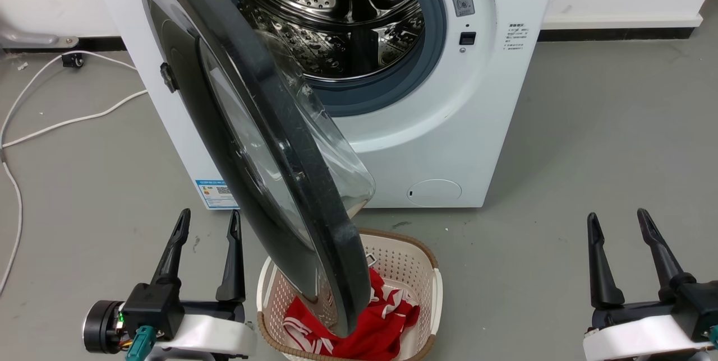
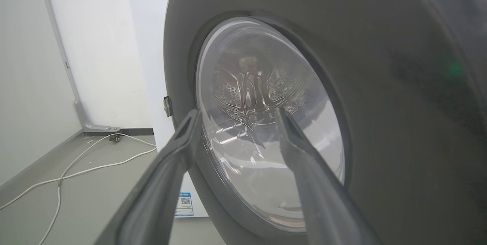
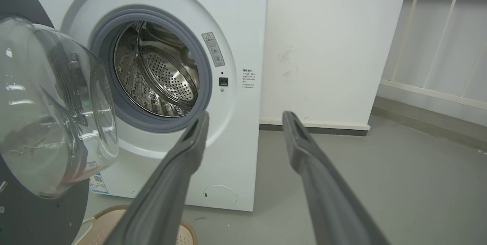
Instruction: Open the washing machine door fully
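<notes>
Left gripper [image 1: 209, 216]: fingers spread wide, holding nothing. In the head view it sits low on my left, just beside the outer face of the washing machine door [image 1: 280, 142]. I cannot tell whether the nearer finger touches that face. The left wrist view has the left gripper [image 2: 237, 112] aimed straight at the door [image 2: 380, 104], with both fingertips framing the round glass window. Right gripper [image 1: 617, 216]: fingers likewise apart and empty, above bare floor [image 1: 589, 153], well clear of the machine on my right. In its wrist view the right gripper [image 3: 247, 115] points at the lower right corner of the white washing machine [image 3: 236, 142]. The door is hinged on the machine's left side and stands swung out roughly halfway, nearly edge-on to the head camera. Its glass bowl [image 3: 57, 104] bulges towards the opening, where the steel drum [image 1: 336, 8] and grey rubber ring [image 1: 432, 41] are exposed. The door's lower rim hangs over a laundry basket [image 1: 429, 271] with red cloth [image 1: 387, 316] in it. Open room: floor to the right of the basket is free; on the left a white cable [image 1: 56, 123] trails across the floor beside the machine.
</notes>
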Robot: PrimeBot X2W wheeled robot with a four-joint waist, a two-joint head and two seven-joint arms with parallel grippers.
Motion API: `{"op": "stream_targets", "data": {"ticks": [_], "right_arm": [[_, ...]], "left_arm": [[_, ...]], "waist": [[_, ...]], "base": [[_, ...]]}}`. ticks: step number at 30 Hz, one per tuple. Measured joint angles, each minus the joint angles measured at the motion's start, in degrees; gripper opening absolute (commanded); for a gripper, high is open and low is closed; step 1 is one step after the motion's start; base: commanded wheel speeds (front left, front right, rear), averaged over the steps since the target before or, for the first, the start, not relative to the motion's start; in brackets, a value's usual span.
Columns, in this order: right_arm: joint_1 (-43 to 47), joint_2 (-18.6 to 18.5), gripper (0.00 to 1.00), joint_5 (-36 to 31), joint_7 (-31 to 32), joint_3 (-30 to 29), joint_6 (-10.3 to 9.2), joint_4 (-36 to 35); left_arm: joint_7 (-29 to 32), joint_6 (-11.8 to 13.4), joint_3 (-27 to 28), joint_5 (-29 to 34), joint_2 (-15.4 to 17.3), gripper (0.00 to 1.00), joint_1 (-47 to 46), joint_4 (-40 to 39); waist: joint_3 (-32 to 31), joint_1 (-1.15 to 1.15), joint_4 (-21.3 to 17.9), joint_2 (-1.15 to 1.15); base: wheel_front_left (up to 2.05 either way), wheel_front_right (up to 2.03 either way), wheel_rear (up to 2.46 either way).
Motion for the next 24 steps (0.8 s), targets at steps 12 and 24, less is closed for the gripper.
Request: {"op": "stream_targets", "data": {"ticks": [12,24], "right_arm": [[-0.47,0.0,1.0,2.18,-0.92,-0.2,0.0,1.99],[-0.91,0.01,1.0,3.38,-1.15,-0.14,0.0,3.21]], "left_arm": [[0.0,0.0,-0.31,0.13,0.0,0.0,0.0,0.03],[0.0,0.27,0.3,0.3,-0.01,0.0,-1.74,-4.34]], "waist": [[0.0,0.0,-0.2,0.0],[0.16,0.0,0.0,0.0]], "base": [[0.0,0.0,0.0],[0.0,0.0,0.0]]}}
